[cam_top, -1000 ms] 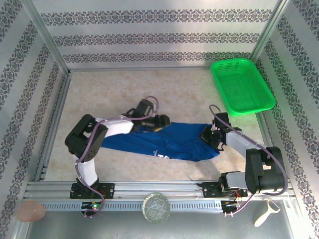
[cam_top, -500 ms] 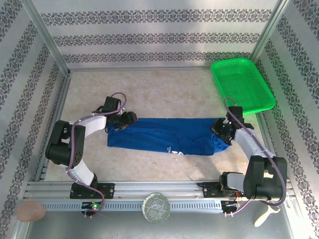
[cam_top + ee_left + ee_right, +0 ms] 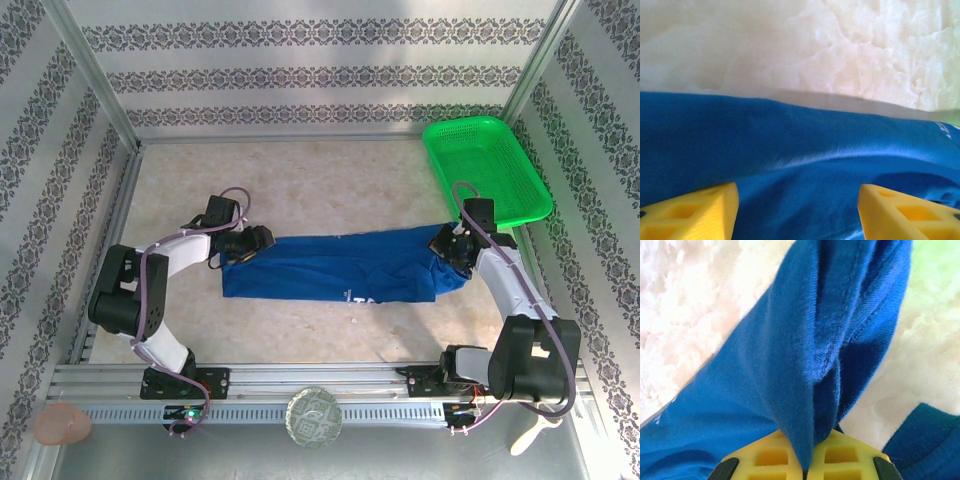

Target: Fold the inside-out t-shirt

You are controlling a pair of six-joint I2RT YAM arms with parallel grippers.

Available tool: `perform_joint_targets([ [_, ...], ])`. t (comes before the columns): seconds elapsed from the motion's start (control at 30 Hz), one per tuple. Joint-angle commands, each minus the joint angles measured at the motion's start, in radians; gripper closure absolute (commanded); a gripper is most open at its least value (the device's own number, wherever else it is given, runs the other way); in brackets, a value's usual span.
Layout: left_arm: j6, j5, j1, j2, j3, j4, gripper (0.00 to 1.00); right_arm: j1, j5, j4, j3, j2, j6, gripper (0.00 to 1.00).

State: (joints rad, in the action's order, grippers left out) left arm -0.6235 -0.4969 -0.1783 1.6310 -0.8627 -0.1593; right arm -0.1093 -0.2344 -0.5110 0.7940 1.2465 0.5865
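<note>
Lying stretched across the desk (image 3: 330, 190), the t-shirt (image 3: 330, 275) is pinched only by the right fingers (image 3: 446, 250); the left fingers (image 3: 258, 241) hover spread over its other end, so pulling may bunch it.

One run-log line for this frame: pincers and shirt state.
blue t-shirt: stretched out in a long band, not yet folded | left pincer: open at its left end | right pincer: shut on its bunched right end
</note>
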Motion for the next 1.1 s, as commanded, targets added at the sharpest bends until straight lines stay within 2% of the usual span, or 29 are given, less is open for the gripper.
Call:
perform_joint_targets([
  [0.0, 0.055, -0.006, 0.04, -0.042, -0.053, -0.087, 0.35, -0.006, 0.025, -0.028, 0.041, 0.007, -0.029, 1.0],
  [0.17, 0.074, -0.019, 0.078, -0.028, -0.017, -0.081, 0.35, 0.032, 0.025, -0.054, 0.071, -0.002, -0.029, 1.0],
  [0.27, 0.084, -0.026, 0.083, 0.015, 0.007, -0.044, 0.35, 0.094, 0.036, -0.066, 0.092, -0.011, -0.005, 1.0],
  [0.37, 0.103, -0.029, 0.089, 0.079, 0.007, -0.031, 0.35, 0.191, 0.059, -0.073, 0.115, -0.019, 0.039, 1.0],
  [0.6, 0.113, -0.049, 0.097, 0.128, 0.016, 0.014, 0.36, 0.515, 0.19, -0.056, 0.221, 0.025, 0.18, 1.0],
  [0.83, 0.107, -0.068, 0.097, 0.155, 0.007, 0.037, 0.36, 0.822, 0.302, -0.011, 0.413, 0.226, 0.285, 1.0],
  [1.07, 0.088, -0.088, 0.097, 0.185, 0.018, 0.08, 0.36, 0.976, 0.32, -0.009, 0.651, 0.465, 0.321, 1.0],
])
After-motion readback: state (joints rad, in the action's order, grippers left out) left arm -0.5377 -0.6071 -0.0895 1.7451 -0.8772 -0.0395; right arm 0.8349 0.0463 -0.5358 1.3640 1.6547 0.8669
